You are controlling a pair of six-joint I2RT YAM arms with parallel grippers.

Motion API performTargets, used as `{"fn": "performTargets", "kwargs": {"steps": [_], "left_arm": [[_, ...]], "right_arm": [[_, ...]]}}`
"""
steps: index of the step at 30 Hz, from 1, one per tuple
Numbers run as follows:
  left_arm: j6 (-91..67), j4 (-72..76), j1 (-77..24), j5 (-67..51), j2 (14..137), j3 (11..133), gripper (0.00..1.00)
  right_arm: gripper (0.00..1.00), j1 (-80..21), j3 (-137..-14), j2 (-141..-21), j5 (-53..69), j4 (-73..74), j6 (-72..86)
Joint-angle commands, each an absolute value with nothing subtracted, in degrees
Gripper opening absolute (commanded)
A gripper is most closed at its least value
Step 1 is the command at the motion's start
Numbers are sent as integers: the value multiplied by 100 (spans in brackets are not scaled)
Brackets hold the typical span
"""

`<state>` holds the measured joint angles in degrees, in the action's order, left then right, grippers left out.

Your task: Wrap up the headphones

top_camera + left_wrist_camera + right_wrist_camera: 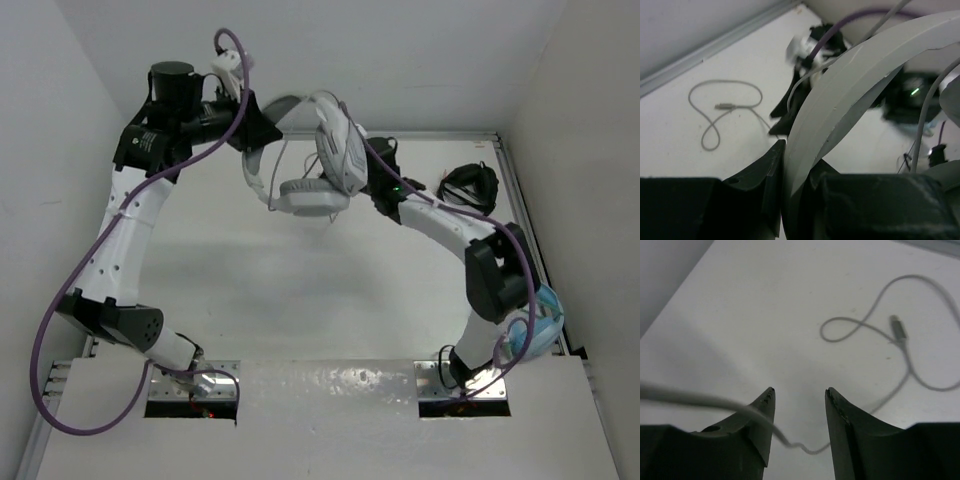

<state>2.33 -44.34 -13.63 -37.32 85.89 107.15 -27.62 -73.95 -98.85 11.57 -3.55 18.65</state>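
Observation:
The white headphones [325, 165] hang in the air above the back of the table. My left gripper [260, 128] is shut on their wide headband [850, 85], which stands edge-on between the fingers in the left wrist view. My right gripper [383, 165] is just right of the earcups and partly hidden behind one. In the right wrist view it [800, 391] is open. The thin pale cable [765, 417] drapes over its left finger and sags through the gap, not pinched. The cable's loose end with its plug [898, 328] lies looped on the table [765, 315].
Black headphones [470, 185] lie at the back right by the table rail. Light blue headphones [540, 325] sit at the right edge beside the right arm's elbow. White walls close in the back and both sides.

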Motion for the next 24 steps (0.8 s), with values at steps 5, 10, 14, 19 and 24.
{"fn": "performTargets", "kwargs": {"steps": [5,10,14,19,24], "left_arm": [[-1388,-3649,-1318,-3946,8666,11839,0],[-1608,-3367,-1318,-3832,8640,11962,0],[-1880,-3191,-1301,-3779,8754,12277,0],[-2127,-3190,-1248,-3727,8973,12664,0],[-2426,-3252,-1108,-3525,9105,12753,0]], "right_arm": [[52,-3366,-7558,-10897,1608,-2855,3330],[58,-3480,-7629,-11329,1038,-2795,3401],[59,-3480,-7567,-11531,528,-2444,3208],[34,-3480,-7568,-11751,343,-2118,3050],[0,-3489,-7453,-11663,132,-1969,2936]]}}
